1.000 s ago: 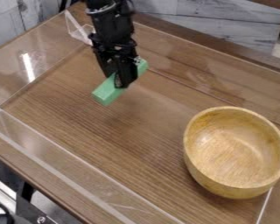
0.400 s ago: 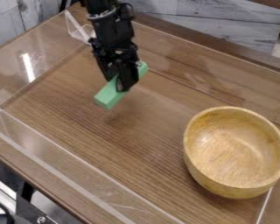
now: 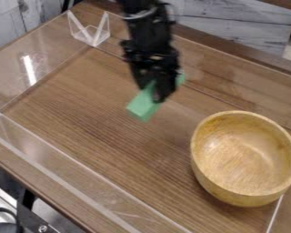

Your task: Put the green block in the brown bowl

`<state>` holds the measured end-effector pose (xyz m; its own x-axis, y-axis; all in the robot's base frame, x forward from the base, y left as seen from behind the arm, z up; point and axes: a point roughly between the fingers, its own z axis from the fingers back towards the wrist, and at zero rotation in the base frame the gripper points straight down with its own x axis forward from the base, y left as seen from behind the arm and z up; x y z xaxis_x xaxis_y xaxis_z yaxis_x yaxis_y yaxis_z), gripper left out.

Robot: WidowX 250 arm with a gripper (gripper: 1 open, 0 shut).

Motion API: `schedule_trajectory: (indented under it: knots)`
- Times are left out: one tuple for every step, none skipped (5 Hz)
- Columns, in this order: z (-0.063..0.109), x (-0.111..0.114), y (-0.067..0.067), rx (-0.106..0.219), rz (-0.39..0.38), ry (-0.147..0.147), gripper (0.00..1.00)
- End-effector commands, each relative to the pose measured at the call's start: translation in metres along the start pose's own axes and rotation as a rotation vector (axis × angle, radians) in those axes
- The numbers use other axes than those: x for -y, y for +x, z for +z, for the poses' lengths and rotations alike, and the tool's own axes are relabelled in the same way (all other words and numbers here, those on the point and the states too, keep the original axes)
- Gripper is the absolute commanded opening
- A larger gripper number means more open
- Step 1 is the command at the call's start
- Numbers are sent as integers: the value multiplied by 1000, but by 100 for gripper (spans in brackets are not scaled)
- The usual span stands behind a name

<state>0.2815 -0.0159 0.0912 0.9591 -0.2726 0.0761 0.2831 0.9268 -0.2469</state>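
Green block (image 3: pixel 143 105) is gripped in my fingers (image 3: pixel 153 86), above the surface (image 3: pixel 87 116) and to the left of the brown bowl (image 3: pixel 244 158) in the view. I should carry it over with enough height to pass the near wall, centre it above the hollow, lower a little, then let go. That thick rim is the main obstacle. A clear plastic container (image 3: pixel 90 29) sits well apart, out of my way.

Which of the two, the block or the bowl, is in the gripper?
The green block, clasped in the gripper; the round wooden bowl sits apart, on the tabletop.
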Motion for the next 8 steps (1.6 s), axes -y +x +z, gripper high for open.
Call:
schedule_trajectory:
  knots:
    - [15, 55, 5, 47, -121, 9, 0]
    - [6, 112, -8, 26, -261, 2, 0]
    - [-16, 145, -15, 26, -315, 19, 0]
    - [5, 148, -13, 60, -227, 51, 0]
    - [14, 138, -13, 87, -155, 68, 0]
    - [12, 134, -15, 105, -125, 77, 0]
    - [8, 133, -17, 121, -103, 85, 0]
    - [3, 131, -17, 132, -89, 86, 0]
